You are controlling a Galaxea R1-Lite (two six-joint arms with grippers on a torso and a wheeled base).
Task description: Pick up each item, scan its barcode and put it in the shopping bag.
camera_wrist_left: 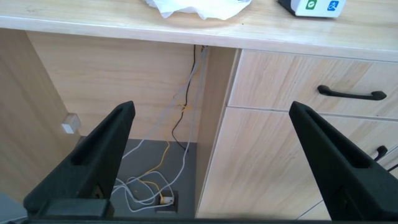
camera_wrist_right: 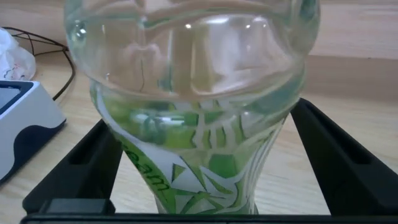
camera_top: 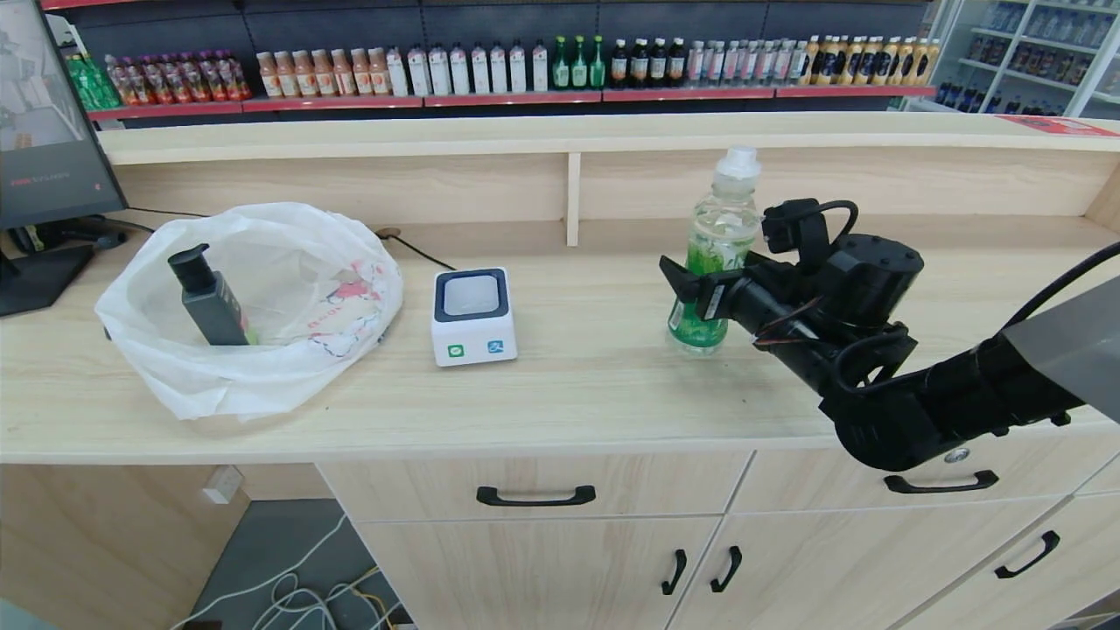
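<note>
1 bottle point(camera_top: 719, 254) upright, right end effector point(camera_top: 700, 290) around it

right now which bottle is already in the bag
The dark pump bottle, inside the white bag. The clear green-label bottle stands on the counter, between the open right gripper.

My left gripper point(camera_wrist_left: 211, 111) hangs below the counter point(camera_wrist_left: 93, 28), fingers spread wide, facing a cabinet with a black drawer handle point(camera_wrist_left: 351, 94). Cables point(camera_wrist_left: 149, 183) lie on the floor.
</note>
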